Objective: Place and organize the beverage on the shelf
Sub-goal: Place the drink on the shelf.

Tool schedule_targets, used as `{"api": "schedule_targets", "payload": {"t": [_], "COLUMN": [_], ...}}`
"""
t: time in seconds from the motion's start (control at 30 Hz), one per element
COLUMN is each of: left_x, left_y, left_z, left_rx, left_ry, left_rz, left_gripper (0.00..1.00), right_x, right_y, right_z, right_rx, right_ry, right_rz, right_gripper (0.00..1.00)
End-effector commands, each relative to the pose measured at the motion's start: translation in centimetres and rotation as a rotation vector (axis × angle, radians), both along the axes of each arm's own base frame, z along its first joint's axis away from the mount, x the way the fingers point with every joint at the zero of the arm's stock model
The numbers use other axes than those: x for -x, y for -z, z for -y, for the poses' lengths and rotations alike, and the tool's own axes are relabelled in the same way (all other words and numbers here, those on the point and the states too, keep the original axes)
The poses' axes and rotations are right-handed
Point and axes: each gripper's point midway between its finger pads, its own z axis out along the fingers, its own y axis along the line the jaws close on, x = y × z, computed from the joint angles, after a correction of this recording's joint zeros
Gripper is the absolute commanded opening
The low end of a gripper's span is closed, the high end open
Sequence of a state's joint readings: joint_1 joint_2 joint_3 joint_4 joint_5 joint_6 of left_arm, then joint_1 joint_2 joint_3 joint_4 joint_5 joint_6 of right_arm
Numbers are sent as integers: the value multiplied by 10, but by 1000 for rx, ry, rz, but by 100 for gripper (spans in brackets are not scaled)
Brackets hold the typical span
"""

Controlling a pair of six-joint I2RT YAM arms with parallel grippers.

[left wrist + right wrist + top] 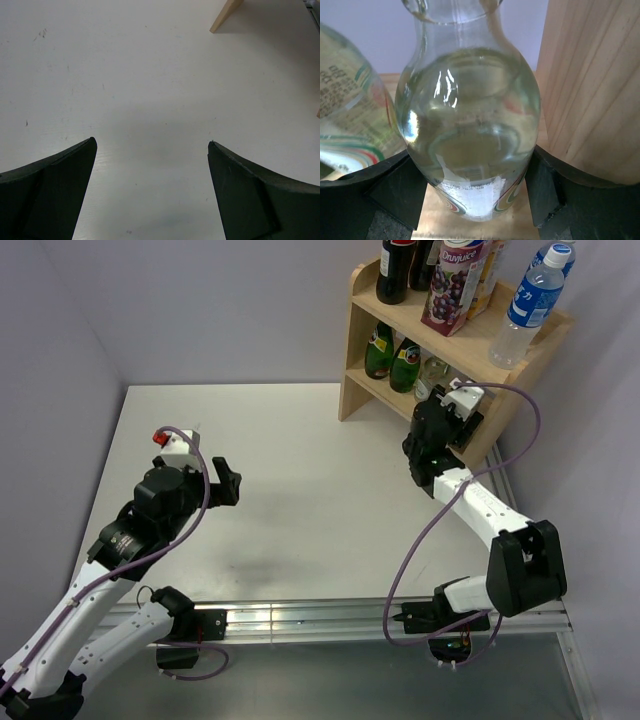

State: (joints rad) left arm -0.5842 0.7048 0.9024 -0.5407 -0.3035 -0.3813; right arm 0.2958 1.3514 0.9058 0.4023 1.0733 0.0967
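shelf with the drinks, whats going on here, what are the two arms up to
The right gripper is closed around a clear glass bottle at the lower tier of the wooden shelf, close beside its right side panel, with green bottles on the same tier. The top tier already holds dark cola bottles, a juice carton and a water bottle. The left gripper hangs open over the table, holding nothing.

The white table (300,470) carries the wooden shelf (352,380) at its far right corner, its top tier holding two dark bottles (397,270), a juice carton (452,285), perhaps a second behind it, and a water bottle (527,305), its lower tier two green bottles (392,352) and a clear glass bottle (470,130).
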Motion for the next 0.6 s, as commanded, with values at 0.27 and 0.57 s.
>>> {"api": "schedule_targets", "payload": {"t": [0.27, 0.57], "left_x": [-4, -6], "left_y": [-6, -4], "left_z": [3, 3], "left_rx": [15, 10], "left_ry": [15, 15], "left_rz": [29, 19], "left_gripper": [99, 100], "right_x": [-20, -19], "right_y": [0, 0], "right_z": [16, 16], "right_rx": [-56, -76], "right_ry": [49, 45], "right_rz": [55, 53], "right_gripper": [13, 52]}}
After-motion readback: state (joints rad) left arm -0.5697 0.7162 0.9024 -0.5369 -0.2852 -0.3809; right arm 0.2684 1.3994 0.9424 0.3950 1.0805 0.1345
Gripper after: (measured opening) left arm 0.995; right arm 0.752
